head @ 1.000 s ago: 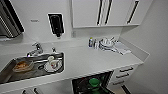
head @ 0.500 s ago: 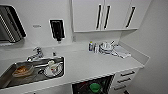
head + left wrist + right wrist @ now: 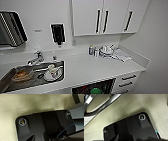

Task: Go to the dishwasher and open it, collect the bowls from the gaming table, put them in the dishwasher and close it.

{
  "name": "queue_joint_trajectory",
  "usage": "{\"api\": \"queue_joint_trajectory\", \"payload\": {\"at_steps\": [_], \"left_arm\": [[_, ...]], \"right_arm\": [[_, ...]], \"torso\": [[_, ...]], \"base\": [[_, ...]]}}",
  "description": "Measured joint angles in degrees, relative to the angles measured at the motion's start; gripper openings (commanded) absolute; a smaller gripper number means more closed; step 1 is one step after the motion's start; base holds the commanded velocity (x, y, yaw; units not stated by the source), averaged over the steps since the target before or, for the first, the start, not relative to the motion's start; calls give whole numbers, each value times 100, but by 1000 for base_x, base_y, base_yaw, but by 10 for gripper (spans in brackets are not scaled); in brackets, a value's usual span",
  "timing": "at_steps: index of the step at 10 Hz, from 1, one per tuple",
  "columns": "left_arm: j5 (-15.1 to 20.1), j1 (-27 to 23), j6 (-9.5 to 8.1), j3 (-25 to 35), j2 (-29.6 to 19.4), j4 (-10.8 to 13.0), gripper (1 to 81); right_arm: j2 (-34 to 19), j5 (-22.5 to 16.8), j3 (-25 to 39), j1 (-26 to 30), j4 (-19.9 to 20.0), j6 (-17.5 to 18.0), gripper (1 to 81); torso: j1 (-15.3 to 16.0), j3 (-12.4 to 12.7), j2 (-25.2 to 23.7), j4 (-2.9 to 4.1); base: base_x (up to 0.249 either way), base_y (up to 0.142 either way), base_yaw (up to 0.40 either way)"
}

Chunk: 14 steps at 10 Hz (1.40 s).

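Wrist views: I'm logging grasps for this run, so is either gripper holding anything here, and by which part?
It cannot be told. Both wrist views show the robot's dark plate over pale floor, with no fingers or held thing visible.

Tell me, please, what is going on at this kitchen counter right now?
Nothing is being handled in the head view. The robot faces a white counter with a sink holding dishes. Below the counter edge the dishwasher looks open, its dark inside showing, with a green bowl in it. Bottles stand near the wall.
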Motion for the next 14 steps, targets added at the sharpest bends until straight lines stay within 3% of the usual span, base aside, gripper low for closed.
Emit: {"api": "queue_joint_trajectory", "payload": {"at_steps": [3,5,7,9,14], "left_arm": [[6,30,0,0,0,0,811],[20,30,0,0,0,0,811],[30,37,-17,0,-2,0,811],[33,59,-17,-2,-2,0,811],[20,-7,-20,-33,-2,0,811]], "right_arm": [[99,-22,-245,-15,9,72,811],[173,-24,-439,-33,11,424,811],[300,-55,-767,-30,12,920,811],[455,-27,-848,5,-5,1006,811],[446,17,-811,132,-7,1003,811]], "torso": [[395,2,-631,0],[618,5,-1006,0],[675,7,-1110,0],[671,-54,-1095,0],[677,-931,-1090,0]], "base": [[0,0,0],[0,0,0],[0,0,0],[0,0,0],[0,0,0]]}}
